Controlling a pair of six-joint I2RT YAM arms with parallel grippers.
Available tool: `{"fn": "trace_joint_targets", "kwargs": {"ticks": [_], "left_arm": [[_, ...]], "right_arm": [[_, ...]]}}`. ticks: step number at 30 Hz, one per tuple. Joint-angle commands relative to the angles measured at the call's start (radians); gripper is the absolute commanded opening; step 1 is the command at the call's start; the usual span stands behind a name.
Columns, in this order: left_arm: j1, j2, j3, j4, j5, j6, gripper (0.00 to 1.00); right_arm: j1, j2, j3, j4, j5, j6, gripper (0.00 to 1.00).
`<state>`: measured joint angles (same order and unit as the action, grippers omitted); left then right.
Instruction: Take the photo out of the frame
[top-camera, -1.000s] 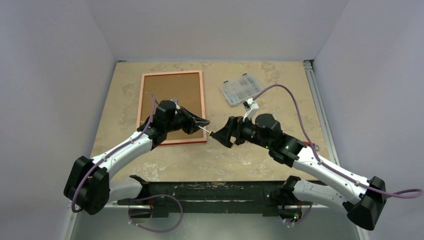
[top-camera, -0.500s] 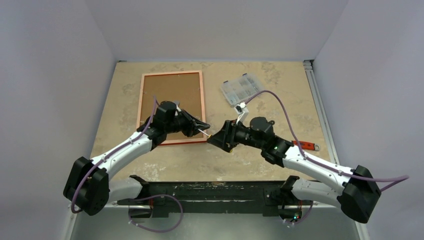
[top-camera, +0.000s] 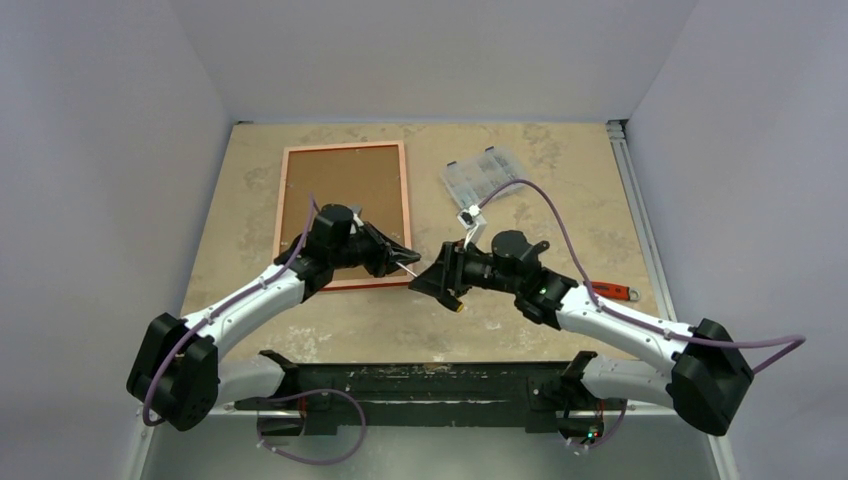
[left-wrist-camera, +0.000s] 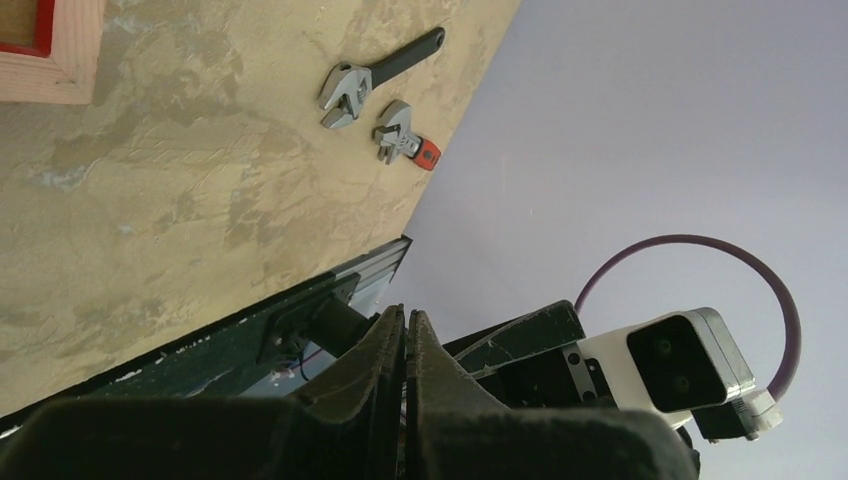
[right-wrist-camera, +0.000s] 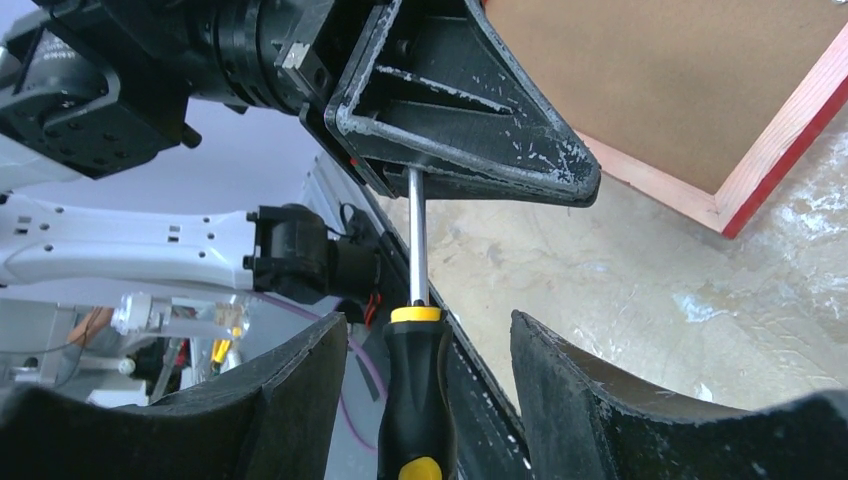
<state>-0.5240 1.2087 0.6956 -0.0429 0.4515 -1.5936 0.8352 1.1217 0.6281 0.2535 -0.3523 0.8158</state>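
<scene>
Far left: frame (top-camera: 404, 190) flat, back up, photo (top-camera: 345, 180) seated in it, brown board showing. Over the frame's near-right corner, L gripper (top-camera: 410, 250) is pinched on the screwdriver (right-wrist-camera: 417, 400) shaft, handle offered rightward, prob. a handoff. R gripper (right-wrist-camera: 428, 322) is spread round the handle, not touching. Vs 1 s ago it's closer to the frame, jaws narrower.

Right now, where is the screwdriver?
Between the arms in the top view, off the near right corner of the frame: the left end effector pinches the screwdriver by its metal shaft, and its black-and-yellow handle sits inside the open right end effector.
</scene>
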Motion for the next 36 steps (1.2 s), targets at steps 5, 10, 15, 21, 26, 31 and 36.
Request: {"fn": "trace_joint_targets", "kwargs": {"ticks": [5,10,15,21,26,31,36], "left_arm": [[0.014,-0.019,0.008,0.051,0.025,-0.030,0.00],[0.014,-0.017,0.023,0.045,0.023,-0.012,0.00],[0.015,-0.030,0.025,-0.004,0.013,0.019,0.00],[0.051,-0.098,0.096,-0.358,-0.135,0.388,0.60],[0.125,-0.208,0.061,-0.476,-0.261,0.709,0.77],[0.067,-0.142,0.150,-0.612,-0.357,0.945,0.78],[-0.047,0.069,0.291,-0.700,-0.489,1.087,0.76]], "right_arm": [[0.007,-0.021,0.022,-0.032,-0.113,-0.057,0.60],[0.008,0.034,0.053,-0.018,-0.140,-0.055,0.52],[0.044,0.076,0.096,-0.049,-0.016,-0.060,0.00],[0.056,0.065,0.112,-0.297,0.156,-0.085,0.00],[0.052,0.056,0.090,-0.404,0.258,-0.128,0.00],[0.044,0.047,0.127,-0.579,0.401,-0.174,0.00],[0.030,-0.020,0.142,-0.650,0.472,-0.194,0.00]]}}
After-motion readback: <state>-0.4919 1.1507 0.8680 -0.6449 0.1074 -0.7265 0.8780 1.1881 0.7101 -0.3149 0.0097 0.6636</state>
